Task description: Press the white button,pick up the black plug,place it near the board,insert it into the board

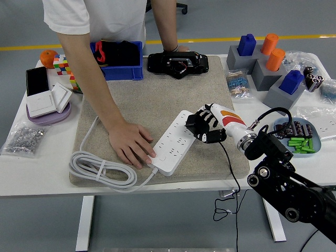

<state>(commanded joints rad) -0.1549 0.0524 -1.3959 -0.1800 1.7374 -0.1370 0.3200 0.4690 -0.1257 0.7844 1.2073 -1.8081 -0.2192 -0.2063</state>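
Observation:
A white power strip [172, 143] lies diagonally on the beige mat [152, 100], its white button [162, 157] near the lower end. A person's hand [130, 145] presses flat on the mat against the strip's left end. My right hand [206, 127] is shut on the black plug [195, 126], held at the strip's upper right edge. The plug's black cable [231, 178] hangs over the table's front edge. Whether the plug's prongs are in a socket is hidden by my fingers. My left arm is out of view.
The strip's coiled white cord [97, 169] lies at the mat's front left. A blue bin [118, 60] and a black device [176, 63] sit at the back. Grey blocks with blue and orange pegs [268, 65] and a tray of green parts [296, 137] stand right.

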